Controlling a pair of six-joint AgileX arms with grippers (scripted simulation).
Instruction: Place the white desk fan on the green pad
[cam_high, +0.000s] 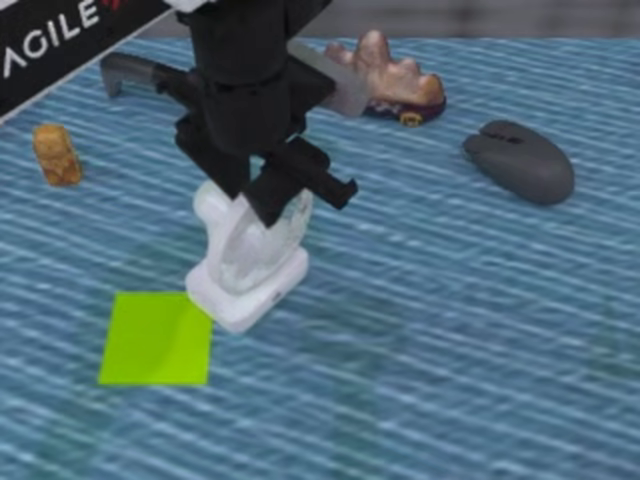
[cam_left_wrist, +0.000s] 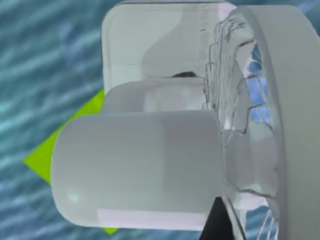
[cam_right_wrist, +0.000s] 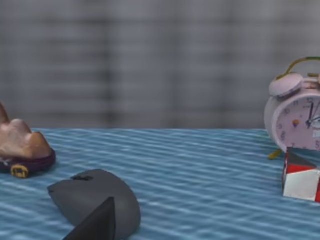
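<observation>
The white desk fan (cam_high: 248, 268) stands left of the table's centre, its round translucent grille ring upright over the rounded base. My left gripper (cam_high: 250, 205) comes down from above and is shut on the ring. The green pad (cam_high: 157, 338) lies flat just to the front left, its back right corner touching the edge of the fan's base. In the left wrist view the fan's motor hub (cam_left_wrist: 137, 167) fills the picture, a dark finger (cam_left_wrist: 216, 224) rests against the grille, and the green pad (cam_left_wrist: 44, 156) shows behind. My right gripper (cam_right_wrist: 100, 225) is parked outside the top view.
A dark grey mouse (cam_high: 520, 160) lies at the back right, beside a tan figure on a purple base (cam_high: 395, 80). A small orange-brown object (cam_high: 57, 153) and a dark grey handle (cam_high: 130, 72) are at the back left. The right wrist view shows a pink alarm clock (cam_right_wrist: 297, 117) and a red-and-white cube (cam_right_wrist: 301, 177).
</observation>
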